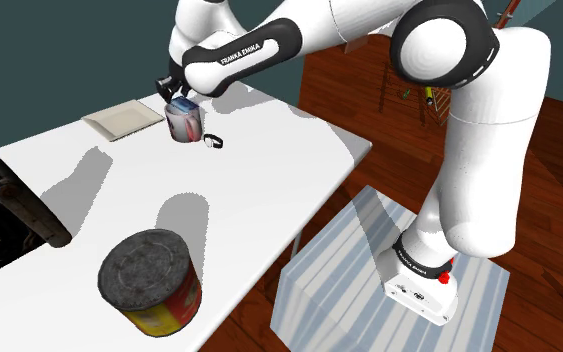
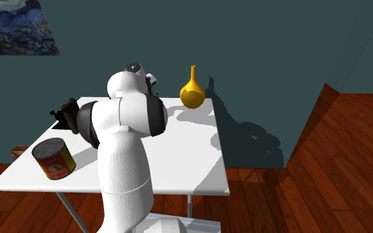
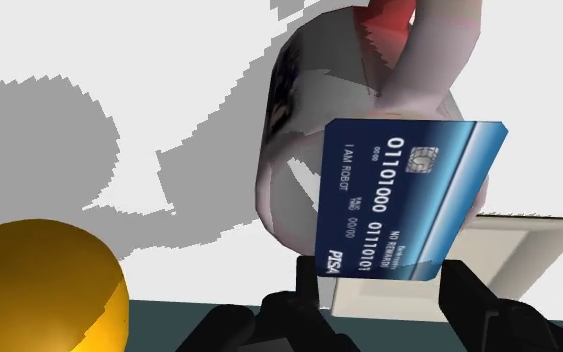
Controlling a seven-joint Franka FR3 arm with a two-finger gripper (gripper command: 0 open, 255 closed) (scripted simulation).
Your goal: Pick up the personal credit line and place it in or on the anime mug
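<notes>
Reviewer: hand (image 3: 384,285) state?
Annotator: clamped on flat blue credit card (image 3: 404,195), chip and numbers showing.
Reviewer: card location?
Annotator: right over the mouth of the round white mug with red-and-dark print (image 1: 183,122); touching the rim or not, can't tell. Mug stands on white surface (image 1: 269,190). Just beside mug, pale flat tray (image 1: 122,119); rusty-topped red-label can (image 1: 149,280) well apart from it.

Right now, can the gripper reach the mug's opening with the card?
Probably yes: the gripper, shut on the blue card, hangs just above the mug, with nothing between them.
</notes>
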